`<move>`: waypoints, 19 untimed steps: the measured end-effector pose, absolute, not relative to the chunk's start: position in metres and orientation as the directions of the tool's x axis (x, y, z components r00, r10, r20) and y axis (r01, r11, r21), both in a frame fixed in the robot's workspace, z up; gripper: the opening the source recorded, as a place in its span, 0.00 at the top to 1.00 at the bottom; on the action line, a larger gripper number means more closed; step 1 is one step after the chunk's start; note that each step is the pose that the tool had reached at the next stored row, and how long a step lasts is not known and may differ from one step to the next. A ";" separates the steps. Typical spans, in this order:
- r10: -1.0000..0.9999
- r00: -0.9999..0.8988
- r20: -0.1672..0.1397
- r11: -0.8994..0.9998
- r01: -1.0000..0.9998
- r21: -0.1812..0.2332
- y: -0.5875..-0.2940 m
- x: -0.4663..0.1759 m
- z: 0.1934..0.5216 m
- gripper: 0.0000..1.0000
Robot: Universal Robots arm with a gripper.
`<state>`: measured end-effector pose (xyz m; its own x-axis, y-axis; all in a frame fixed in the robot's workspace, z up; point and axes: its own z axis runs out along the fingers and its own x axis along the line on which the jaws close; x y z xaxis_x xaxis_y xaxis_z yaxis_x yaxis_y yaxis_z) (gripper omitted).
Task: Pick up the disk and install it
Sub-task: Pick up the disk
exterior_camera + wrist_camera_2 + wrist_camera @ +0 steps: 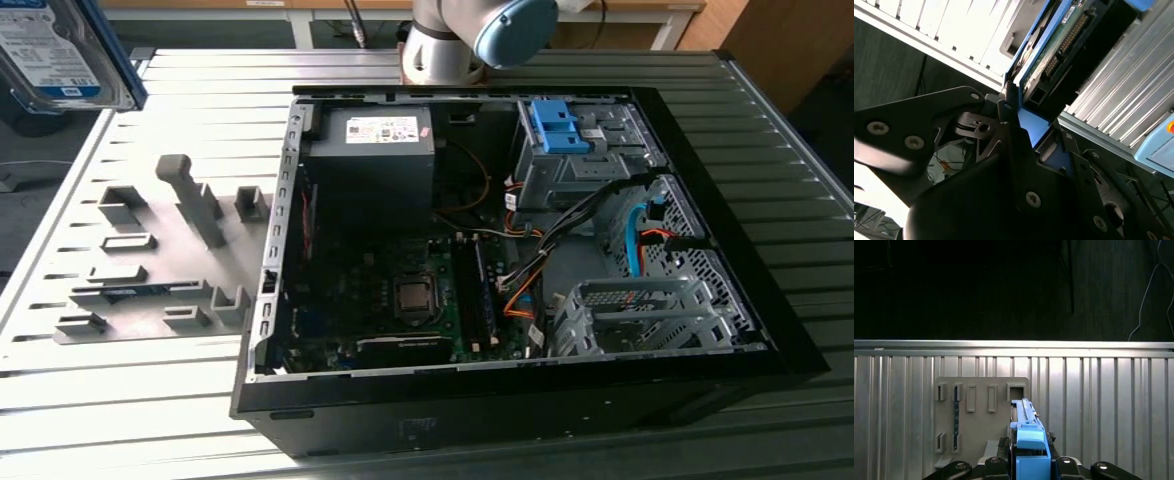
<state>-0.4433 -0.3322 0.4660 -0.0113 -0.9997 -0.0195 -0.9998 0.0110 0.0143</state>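
My end effector (1036,127) is closed on the disk (1054,47), its black fingers (1009,117) pinching the blue frame at one end, with the green circuit board turned to the second wrist view. In the exterior view the disk (56,52) hangs in the air at the far left, clear of the surface (767,110), label side out. The surface is ribbed silver metal, running in long slats under everything. A grey fixture plate (147,300) with upright slots lies on its left part. To the plate's right sits the open computer case (467,420), with my arm's base (447,45) just beyond its far side. In the first wrist view the disk (1029,437) stands edge-on before the plate (979,410). Beyond the surface's rail the room is dark, with a thin cable (1149,295) hanging there. Wooden furniture (774,40) stands at the far right.
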 end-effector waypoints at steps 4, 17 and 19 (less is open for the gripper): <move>-1.000 -0.011 -0.019 0.011 -1.000 0.014 -0.332 -0.443 0.473 0.63; -1.000 -0.011 -0.019 0.011 -1.000 0.014 -0.332 -0.443 0.480 0.63; -1.000 -0.011 -0.019 0.011 -1.000 0.015 -0.332 -0.442 0.480 0.63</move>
<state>-0.4424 -0.3321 0.4801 -0.0113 -0.9997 -0.0194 -0.9998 0.0110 0.0146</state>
